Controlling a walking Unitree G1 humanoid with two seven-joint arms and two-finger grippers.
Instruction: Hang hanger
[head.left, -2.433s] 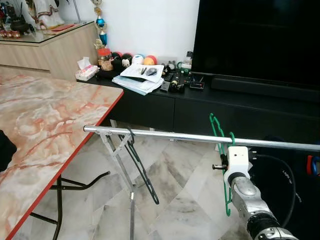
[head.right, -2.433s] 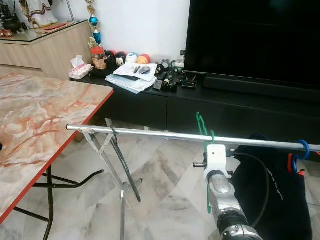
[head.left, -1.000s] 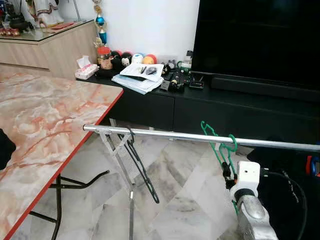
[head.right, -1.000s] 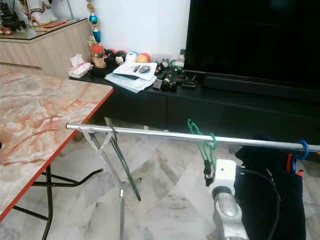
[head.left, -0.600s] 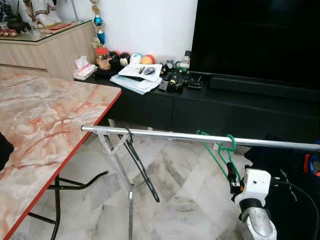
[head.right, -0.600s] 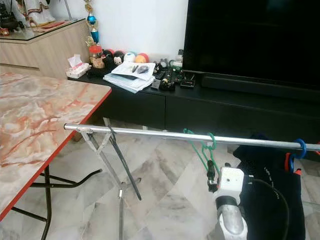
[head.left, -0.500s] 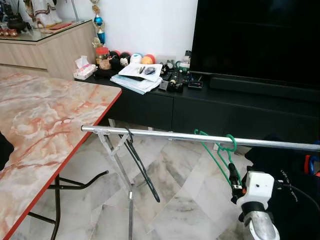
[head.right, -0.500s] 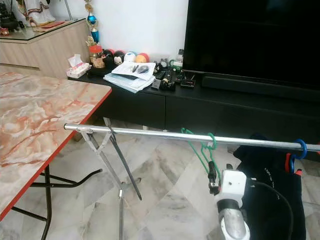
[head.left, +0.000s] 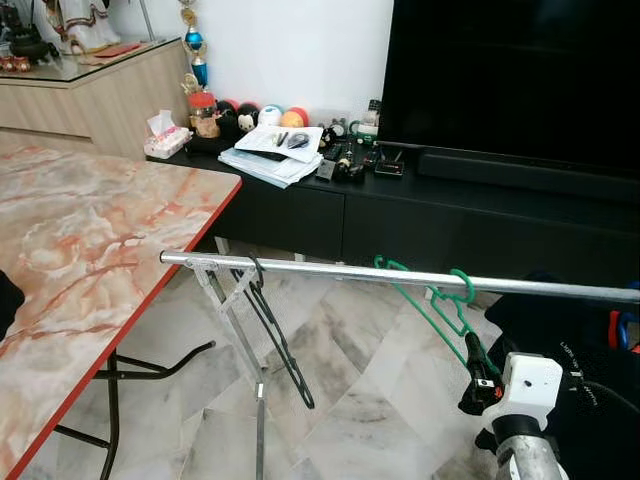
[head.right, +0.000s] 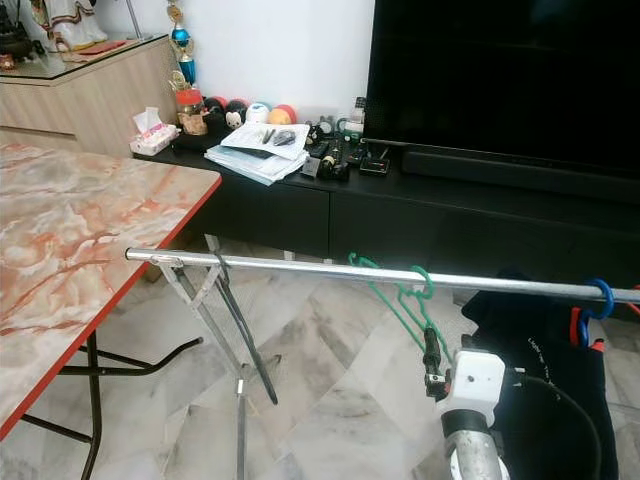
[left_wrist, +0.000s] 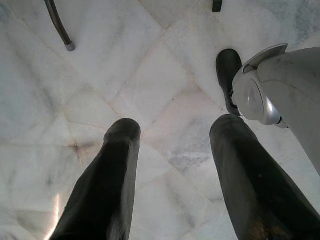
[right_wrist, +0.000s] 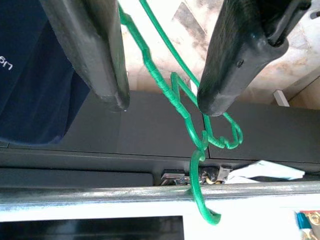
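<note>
A green wire hanger (head.left: 436, 303) has its hook over the silver rail (head.left: 320, 270) of a clothes rack. It is tilted, with its lower wire running down toward my right gripper (head.left: 478, 378). In the right wrist view that gripper (right_wrist: 162, 102) is open just under the rail (right_wrist: 100, 192). The green hanger (right_wrist: 175, 95) passes between the two black fingers (right_wrist: 95, 60) and brushes the edge of one. My left gripper (left_wrist: 175, 127) hangs open over the marble floor.
A black hanger (head.left: 275, 335) hangs near the rail's left end by the rack's folding leg. A red-edged marble table (head.left: 90, 240) stands on the left. Beyond are a black TV cabinet (head.left: 450, 215) and screen. Dark clothing (head.left: 580, 340) and a blue hook (head.right: 600, 295) hang at the right.
My right arm has risen slightly and drawn back toward me. The green hanger's body has swung from upright to tilted, its hook still on the rail. The view has shifted slightly.
</note>
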